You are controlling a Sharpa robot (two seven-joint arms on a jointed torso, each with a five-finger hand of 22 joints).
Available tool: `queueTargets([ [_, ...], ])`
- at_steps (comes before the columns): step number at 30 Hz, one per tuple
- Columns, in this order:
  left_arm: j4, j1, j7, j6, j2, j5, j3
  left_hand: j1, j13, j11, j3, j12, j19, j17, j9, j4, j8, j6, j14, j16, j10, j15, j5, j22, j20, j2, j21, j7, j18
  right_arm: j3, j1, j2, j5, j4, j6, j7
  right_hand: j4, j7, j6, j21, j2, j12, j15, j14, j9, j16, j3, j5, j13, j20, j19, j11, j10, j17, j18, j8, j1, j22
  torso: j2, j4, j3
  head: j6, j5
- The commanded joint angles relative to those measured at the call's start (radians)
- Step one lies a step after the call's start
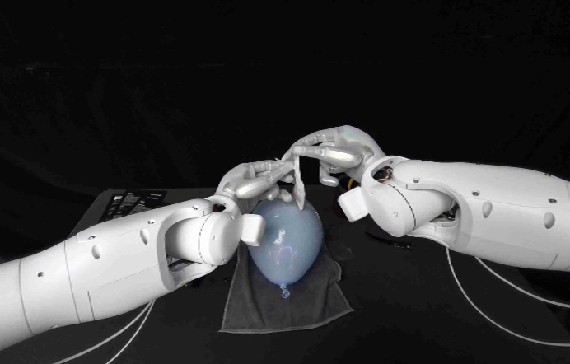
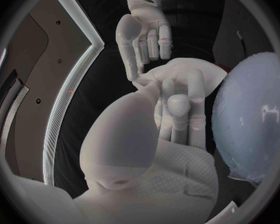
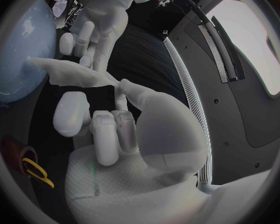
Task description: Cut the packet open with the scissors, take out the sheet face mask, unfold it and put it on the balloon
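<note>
Black table (image 1: 451, 323) is covered at the frame's lower middle by a dark cloth (image 1: 255, 306). Left of centre, the left hand (image 1: 252, 181) is raised over the balloon's upper end, its fingers closed on one end of the pale face mask (image 1: 300, 184). At centre, a light blue balloon (image 1: 285, 245) is laid on the cloth, knot toward the frame's bottom. The mask is hung as a narrow, still-folded strip over the balloon's top; contact cannot be told. Right of centre, its other end is pinched by the right hand (image 1: 336, 148), held slightly higher. Yellow-handled scissors (image 3: 37, 171) are seen in a brown cup in the right wrist view.
</note>
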Motion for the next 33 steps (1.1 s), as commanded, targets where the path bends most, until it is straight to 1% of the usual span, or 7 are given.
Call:
queueTargets([
  [1, 0.001, 0.001, 0.008, -0.008, -0.003, -0.010, 0.001, -0.031, -0.002, -0.013, 0.106, -0.010, -0.014, 0.023, 0.038, -0.040, 0.019, -0.004, 0.015, 0.016, 0.028, -0.004, 0.003, 0.025, -0.006, -0.035, 0.033, 0.001, 0.020, 0.000, -0.001, -0.003, -0.009, -0.007, 0.012, 0.006, 0.000, 0.000, 0.006, 0.003, 0.011, 0.004, -0.008, 0.104, 0.035, 0.004, 0.004, 0.005, 0.248, -0.003, 0.007, -0.007, 0.096, 0.263, 0.010, 0.007, -0.002, 0.087, 0.000, 0.0004, 0.0003, 0.000, -0.002],
  [8, 0.006, 0.001, -0.005, 0.011, -0.019, -0.029, 0.001, -0.077, 0.005, -0.014, 0.179, -0.006, -0.022, 0.087, 0.054, -0.069, 0.032, -0.005, 0.047, 0.055, 0.036, -0.005, 0.004, 0.050, -0.007, -0.059, 0.069, 0.003, 0.020, 0.001, -0.001, -0.014, -0.009, -0.031, 0.004, 0.012, -0.001, 0.000, 0.006, 0.005, 0.011, 0.005, -0.008, 0.104, 0.035, 0.004, 0.004, 0.005, 0.249, -0.003, 0.007, -0.007, 0.097, 0.263, 0.009, 0.007, -0.003, 0.088, 0.001, 0.0002, 0.0006, -0.001, -0.004],
  [10, 0.009, 0.001, -0.011, 0.020, -0.027, -0.037, 0.001, -0.101, 0.008, -0.013, 0.213, -0.001, -0.029, 0.107, 0.063, -0.088, 0.039, -0.006, 0.056, 0.069, 0.039, -0.005, 0.004, 0.063, -0.006, -0.068, 0.087, 0.004, 0.021, 0.001, -0.001, -0.019, -0.009, -0.037, 0.001, 0.014, -0.001, 0.000, 0.006, 0.006, 0.011, 0.005, -0.008, 0.104, 0.035, 0.004, 0.004, 0.005, 0.249, -0.003, 0.008, -0.007, 0.097, 0.263, 0.009, 0.008, -0.003, 0.089, 0.001, -0.0001, 0.0008, -0.001, -0.005],
  [21, 0.031, 0.001, -0.030, 0.067, -0.067, -0.069, 0.003, -0.140, 0.009, -0.013, 0.265, 0.006, -0.040, 0.156, 0.077, -0.125, 0.049, -0.009, 0.077, 0.100, 0.044, -0.005, 0.004, 0.086, -0.006, -0.077, 0.117, 0.005, 0.021, 0.003, -0.001, -0.036, -0.009, -0.063, -0.006, 0.022, -0.002, 0.000, 0.006, 0.004, 0.011, 0.005, -0.009, 0.104, 0.036, 0.004, 0.004, 0.005, 0.248, -0.003, 0.007, -0.007, 0.097, 0.263, 0.009, 0.008, -0.003, 0.088, 0.000, -0.0003, 0.0009, -0.003, -0.008],
  [25, 0.037, 0.004, -0.047, 0.105, -0.086, -0.088, 0.009, -0.153, 0.008, -0.013, 0.288, 0.009, -0.044, 0.172, 0.081, -0.143, 0.051, -0.008, 0.085, 0.111, 0.045, -0.005, 0.004, 0.095, -0.007, -0.081, 0.131, 0.006, 0.021, 0.004, -0.001, -0.039, -0.008, -0.077, -0.009, 0.026, -0.002, 0.000, 0.006, 0.004, 0.011, 0.005, -0.009, 0.104, 0.036, 0.004, 0.004, 0.005, 0.248, -0.003, 0.007, -0.007, 0.097, 0.263, 0.009, 0.008, -0.003, 0.088, 0.000, -0.0004, 0.0015, -0.003, -0.011],
  [29, 0.036, 0.012, -0.078, 0.160, -0.100, -0.115, 0.018, -0.164, 0.007, -0.013, 0.302, 0.011, -0.048, 0.178, 0.083, -0.153, 0.052, -0.007, 0.086, 0.115, 0.046, -0.005, 0.004, 0.100, -0.007, -0.084, 0.138, 0.006, 0.021, 0.005, -0.001, -0.039, -0.006, -0.092, -0.011, 0.028, -0.003, -0.001, 0.006, 0.006, 0.011, 0.005, -0.009, 0.104, 0.036, 0.004, 0.004, 0.005, 0.249, -0.003, 0.008, -0.008, 0.097, 0.263, 0.009, 0.008, -0.003, 0.089, 0.000, -0.0001, 0.0020, -0.003, -0.013],
  [33, 0.027, 0.031, -0.110, 0.215, -0.110, -0.144, 0.021, -0.179, 0.006, -0.013, 0.319, 0.013, -0.054, 0.185, 0.086, -0.167, 0.053, -0.005, 0.089, 0.121, 0.047, -0.006, 0.004, 0.107, -0.007, -0.089, 0.147, 0.005, 0.021, 0.006, 0.000, -0.038, -0.004, -0.107, -0.012, 0.030, -0.003, -0.001, 0.006, 0.006, 0.011, 0.005, -0.009, 0.104, 0.036, 0.004, 0.004, 0.005, 0.249, -0.003, 0.008, -0.008, 0.097, 0.263, 0.009, 0.008, -0.003, 0.089, 0.000, -0.0001, 0.0023, -0.003, -0.012],
])
